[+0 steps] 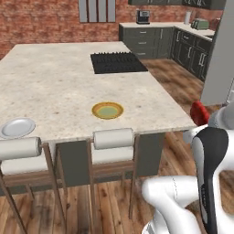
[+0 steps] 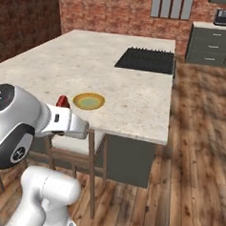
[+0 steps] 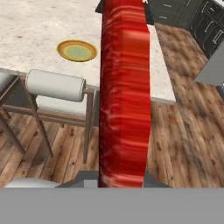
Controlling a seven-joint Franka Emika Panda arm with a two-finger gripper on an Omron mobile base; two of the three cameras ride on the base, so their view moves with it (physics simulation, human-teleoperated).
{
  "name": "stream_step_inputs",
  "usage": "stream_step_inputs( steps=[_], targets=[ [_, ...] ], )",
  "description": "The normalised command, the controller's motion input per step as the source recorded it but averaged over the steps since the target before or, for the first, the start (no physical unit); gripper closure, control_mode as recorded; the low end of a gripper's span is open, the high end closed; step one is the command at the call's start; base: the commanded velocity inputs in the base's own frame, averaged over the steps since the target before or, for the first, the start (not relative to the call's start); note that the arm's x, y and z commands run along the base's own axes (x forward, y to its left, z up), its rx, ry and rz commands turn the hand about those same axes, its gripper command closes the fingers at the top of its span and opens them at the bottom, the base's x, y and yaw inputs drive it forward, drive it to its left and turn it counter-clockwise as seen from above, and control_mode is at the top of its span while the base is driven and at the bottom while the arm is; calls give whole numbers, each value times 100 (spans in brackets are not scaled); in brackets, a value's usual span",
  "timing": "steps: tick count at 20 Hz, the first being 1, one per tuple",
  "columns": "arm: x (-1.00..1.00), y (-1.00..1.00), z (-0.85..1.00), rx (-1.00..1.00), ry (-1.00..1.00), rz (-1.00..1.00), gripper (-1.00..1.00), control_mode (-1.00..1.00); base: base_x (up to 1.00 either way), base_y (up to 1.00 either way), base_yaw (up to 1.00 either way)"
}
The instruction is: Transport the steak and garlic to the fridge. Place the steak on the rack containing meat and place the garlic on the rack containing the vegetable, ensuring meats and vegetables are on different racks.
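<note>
- Steak (image 3: 124,92) was in the jaws, clamped tight and standing on edge straight up the middle of the hand view, a tall red slab that hid most of what lay ahead.
- From the left base view the same red chunk (image 1: 199,112) showed just off the right corner of the worktop (image 1: 50,87), clear of the stone and over the wooden floor.
- Carry leg, by my read: meat lifted, not yet racked.
- Fridge (image 1: 220,59) stood as a grey slab at the right edge, well apart from the arm.
- Next move called for driving toward it and finding the rack with meat.
- Yellow plate (image 1: 107,110) sat back on the worktop with a pale olive patch at its centre; possibly the garlic, too flat to tell.
</note>
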Motion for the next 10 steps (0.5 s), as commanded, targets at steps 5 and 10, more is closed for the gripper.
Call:
stream_step_inputs(
  steps=[5, 10],
  targets=[
    [0, 0, 0, 0, 0, 0, 100, 100, -57, -100, -8],
    [0, 0, 0, 0, 0, 0, 100, 100, -6, -100, -32]
  ],
)
